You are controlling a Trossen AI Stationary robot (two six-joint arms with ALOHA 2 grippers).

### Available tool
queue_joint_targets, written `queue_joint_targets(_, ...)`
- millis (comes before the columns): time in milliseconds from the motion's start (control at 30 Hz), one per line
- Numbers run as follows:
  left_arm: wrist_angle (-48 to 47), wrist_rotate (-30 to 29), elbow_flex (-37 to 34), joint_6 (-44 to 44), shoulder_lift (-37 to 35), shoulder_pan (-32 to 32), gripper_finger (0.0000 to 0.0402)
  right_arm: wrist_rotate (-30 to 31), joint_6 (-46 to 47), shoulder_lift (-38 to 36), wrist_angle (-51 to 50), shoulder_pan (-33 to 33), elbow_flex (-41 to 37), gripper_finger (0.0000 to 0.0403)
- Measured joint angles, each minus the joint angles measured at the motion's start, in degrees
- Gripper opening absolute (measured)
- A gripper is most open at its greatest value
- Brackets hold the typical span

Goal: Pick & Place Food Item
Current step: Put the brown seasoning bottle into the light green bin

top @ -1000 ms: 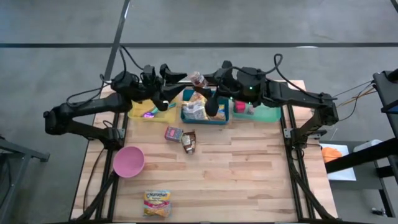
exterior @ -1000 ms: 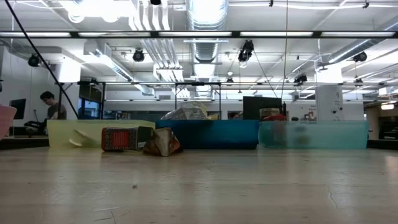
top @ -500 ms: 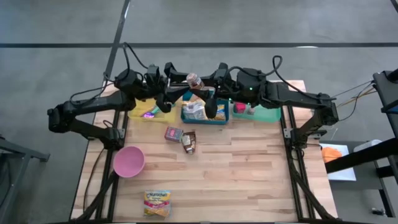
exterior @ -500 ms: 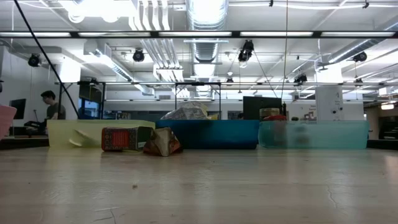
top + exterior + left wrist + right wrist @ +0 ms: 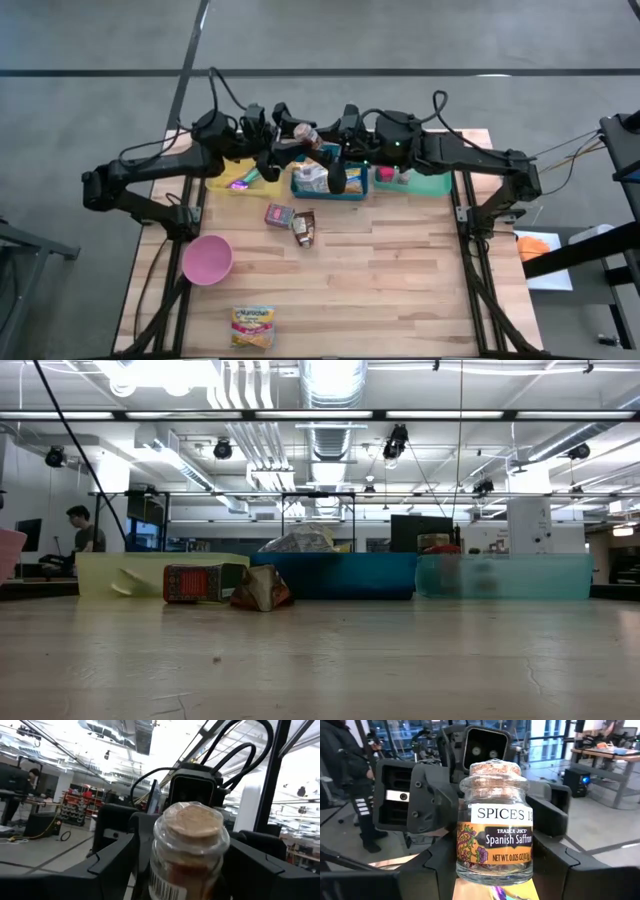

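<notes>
Saffron jar up in air over blue bin at table's far edge, between both arms. L gripper & R gripper meet there, R w/ fingers clamped on jar, L still open around it. Cork top faces L wrist cam.

My overhead camera looks straight down on the whole desk. My low one sits at desk-top height, facing level toward the bins and room. Both wrist cameras face each other, very close on one shared spice jar.
</notes>
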Motion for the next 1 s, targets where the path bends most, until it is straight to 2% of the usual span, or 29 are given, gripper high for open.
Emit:
queue_joint_targets(333, -0.2, 2.4, 2.2, 0.7, 0.9, -0.2, 0.027, -1.3, -0.9, 1.3, 2.6, 0.5, 0.0, 0.0187)
queue_joint_targets(633, 0.7, 3.8, 2.3, 2.3, 1.0, -0.4, 0.0196, -0.8, -1.0, 1.5, 5.2, 0.5, -0.1, 0.0187)
queue_joint_targets(867, 1.9, 4.0, 2.3, 2.6, 1.0, -1.3, 0.022, -1.2, -3.7, 1.6, 8.2, 0.8, -0.3, 0.0187)
queue_joint_targets(1000, 2.1, 4.2, 2.3, 4.1, 1.0, -1.7, 0.0195, -1.3, -3.4, 1.6, 8.3, 0.8, -0.4, 0.0187)
